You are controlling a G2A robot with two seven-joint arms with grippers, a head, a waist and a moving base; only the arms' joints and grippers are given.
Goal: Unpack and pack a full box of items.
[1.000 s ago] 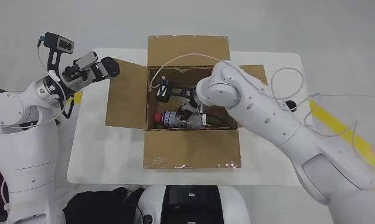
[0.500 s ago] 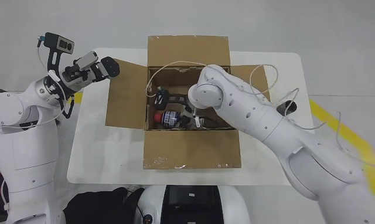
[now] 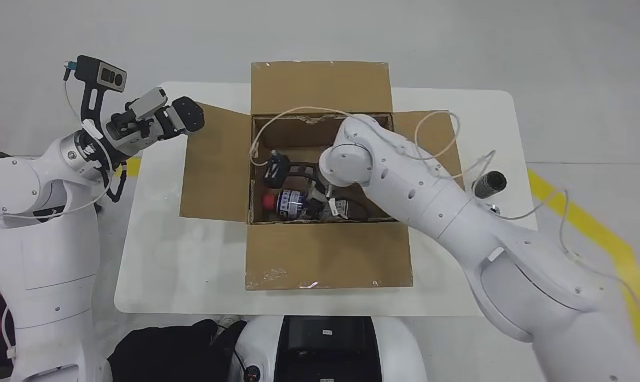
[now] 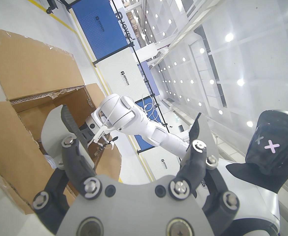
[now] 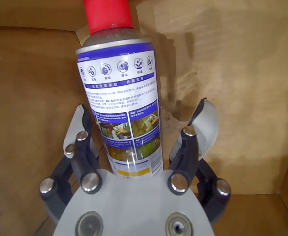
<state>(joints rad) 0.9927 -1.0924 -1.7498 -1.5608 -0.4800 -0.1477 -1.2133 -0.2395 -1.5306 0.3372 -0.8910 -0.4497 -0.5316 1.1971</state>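
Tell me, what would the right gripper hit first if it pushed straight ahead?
Probably the spray can: it lies between the right gripper's open fingers, pointing the same way. Behind its red cap stands the cardboard box wall.

The white table (image 3: 160, 272) stands on a pale grey floor (image 3: 560, 42), and a yellow floor stripe (image 3: 548, 190) runs slantwise just off the table's right edge as the top view shows it. A dark heap (image 3: 165, 352), too unclear to name, lies just off the table's near left corner. Far from the table, across the hall, stand blue panels (image 4: 102, 28) and white pegboard panels (image 4: 124, 79), under rows of round ceiling lights (image 4: 229, 37).
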